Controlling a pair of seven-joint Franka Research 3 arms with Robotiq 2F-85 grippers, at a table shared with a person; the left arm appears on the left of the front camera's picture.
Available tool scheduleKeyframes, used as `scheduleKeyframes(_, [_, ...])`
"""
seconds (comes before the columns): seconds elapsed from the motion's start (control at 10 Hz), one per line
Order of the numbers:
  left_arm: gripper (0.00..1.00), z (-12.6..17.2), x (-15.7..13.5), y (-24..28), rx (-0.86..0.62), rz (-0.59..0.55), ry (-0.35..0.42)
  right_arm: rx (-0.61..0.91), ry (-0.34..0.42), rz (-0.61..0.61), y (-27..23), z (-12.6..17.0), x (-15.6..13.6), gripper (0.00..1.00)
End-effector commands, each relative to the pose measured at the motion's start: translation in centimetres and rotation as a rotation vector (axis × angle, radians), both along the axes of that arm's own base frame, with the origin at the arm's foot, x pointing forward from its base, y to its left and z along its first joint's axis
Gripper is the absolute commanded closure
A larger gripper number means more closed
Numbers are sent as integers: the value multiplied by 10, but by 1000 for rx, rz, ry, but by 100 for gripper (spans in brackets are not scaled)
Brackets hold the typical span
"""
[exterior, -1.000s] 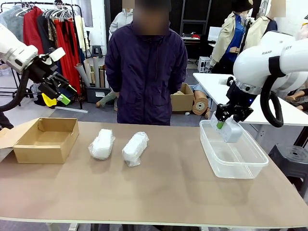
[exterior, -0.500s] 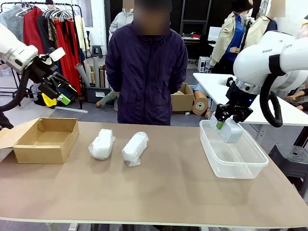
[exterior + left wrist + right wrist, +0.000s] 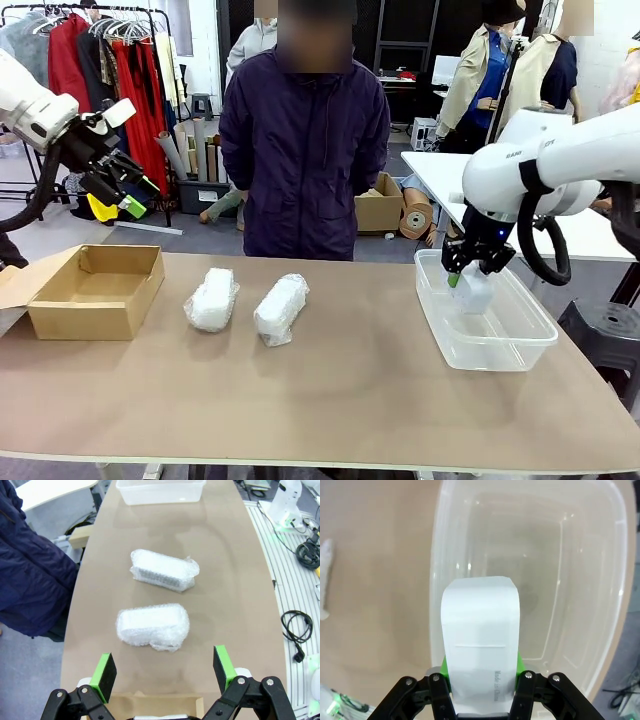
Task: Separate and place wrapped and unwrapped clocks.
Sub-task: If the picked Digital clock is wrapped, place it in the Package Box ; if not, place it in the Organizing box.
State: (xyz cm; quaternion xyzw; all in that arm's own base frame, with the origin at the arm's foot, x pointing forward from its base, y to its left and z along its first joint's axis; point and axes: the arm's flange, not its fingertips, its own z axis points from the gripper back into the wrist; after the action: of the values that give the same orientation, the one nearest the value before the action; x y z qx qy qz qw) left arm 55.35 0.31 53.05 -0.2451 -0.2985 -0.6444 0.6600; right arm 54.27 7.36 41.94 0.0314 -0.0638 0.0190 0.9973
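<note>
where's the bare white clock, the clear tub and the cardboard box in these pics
bare white clock (image 3: 480, 625), right wrist view, middle of its flat white face
clear tub (image 3: 500, 357), front view, its near wall
cardboard box (image 3: 85, 318), front view, its near outer wall

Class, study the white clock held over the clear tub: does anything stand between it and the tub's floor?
Nothing visible does. The right gripper holds the bare white clock directly above the clear tub, which has no lid and nothing showing inside beneath the clock.
</note>
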Motion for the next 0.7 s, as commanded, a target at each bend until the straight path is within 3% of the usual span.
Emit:
scheduleKeyframes(0.0, [0,0,-3,-1,2,7,-4,-60,17,-63,-4,-11,14,100])
scheduleKeyframes(0.6, [0,0,-3,-1,2,7,-4,-106,29,-126,-32,-65,23,100])
